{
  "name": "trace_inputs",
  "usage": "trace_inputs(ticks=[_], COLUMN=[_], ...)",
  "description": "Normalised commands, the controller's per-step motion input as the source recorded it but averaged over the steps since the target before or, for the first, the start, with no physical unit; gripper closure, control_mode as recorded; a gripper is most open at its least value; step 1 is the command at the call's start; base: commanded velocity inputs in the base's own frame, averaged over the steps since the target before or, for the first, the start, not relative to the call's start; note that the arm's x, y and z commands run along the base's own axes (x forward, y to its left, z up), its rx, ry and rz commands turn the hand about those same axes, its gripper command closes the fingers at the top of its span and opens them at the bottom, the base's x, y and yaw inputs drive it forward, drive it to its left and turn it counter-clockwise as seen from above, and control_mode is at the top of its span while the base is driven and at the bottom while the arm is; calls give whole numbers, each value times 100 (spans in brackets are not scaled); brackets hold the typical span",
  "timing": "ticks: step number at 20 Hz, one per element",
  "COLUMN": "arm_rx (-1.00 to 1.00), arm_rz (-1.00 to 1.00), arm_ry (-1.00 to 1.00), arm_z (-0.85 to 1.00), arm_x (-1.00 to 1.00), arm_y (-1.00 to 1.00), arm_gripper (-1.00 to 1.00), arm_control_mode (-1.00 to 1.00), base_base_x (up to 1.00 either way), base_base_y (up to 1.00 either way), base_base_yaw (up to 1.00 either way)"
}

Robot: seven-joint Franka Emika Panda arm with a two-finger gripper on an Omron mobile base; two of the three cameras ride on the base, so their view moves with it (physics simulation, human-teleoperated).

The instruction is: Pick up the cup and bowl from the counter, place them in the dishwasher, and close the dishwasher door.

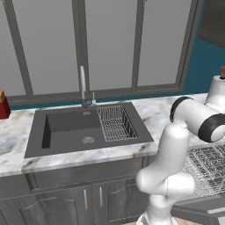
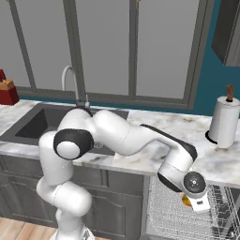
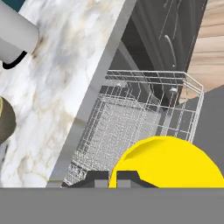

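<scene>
My gripper [image 3: 113, 180] is shut on the rim of a yellow cup [image 3: 168, 162], which hangs over the dishwasher's silvery wire rack [image 3: 127, 127]. From the right base view the hand [image 2: 190, 202] is low beside the counter's edge, with a bit of the yellow cup [image 2: 186, 202] under it above the rack [image 2: 166, 213]. At the frame's left edge a dark olive round thing [image 3: 5, 120], probably the bowl, rests on the marbled counter [image 3: 65, 70]. The grey dishwasher door [image 1: 200, 212] lies open and flat below the rack [image 1: 206, 169].
A dark sink [image 1: 74, 129] with a faucet [image 1: 82, 83] and a small wire basket [image 1: 115, 123] is set in the counter [image 1: 13, 136] to the left. A paper towel roll [image 2: 224, 123] stands at the right. Dark cabinet doors [image 1: 88, 197] run below.
</scene>
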Motion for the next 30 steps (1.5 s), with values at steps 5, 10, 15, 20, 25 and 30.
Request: trace_inputs(ticks=[5, 10, 15, 20, 25, 30], arm_rx=[12, 12, 1, 1, 0, 0], arm_rz=[-5, -1, 0, 0, -1, -3], arm_ry=[0, 2, 4, 5, 1, 0], arm_z=[-28, -39, -49, -70, -55, -42], arm_x=[0, 10, 34, 28, 24, 26], arm_y=[0, 0, 0, 0, -2, -6], arm_gripper=[100, 100, 100, 100, 100, 100], arm_control_mode=[-100, -100, -100, -100, -100, -100], base_base_x=[0, 0, 0, 0, 0, 0], base_base_y=[0, 0, 0, 0, 0, 0], base_base_yaw=[0, 0, 0, 0, 0, 0])
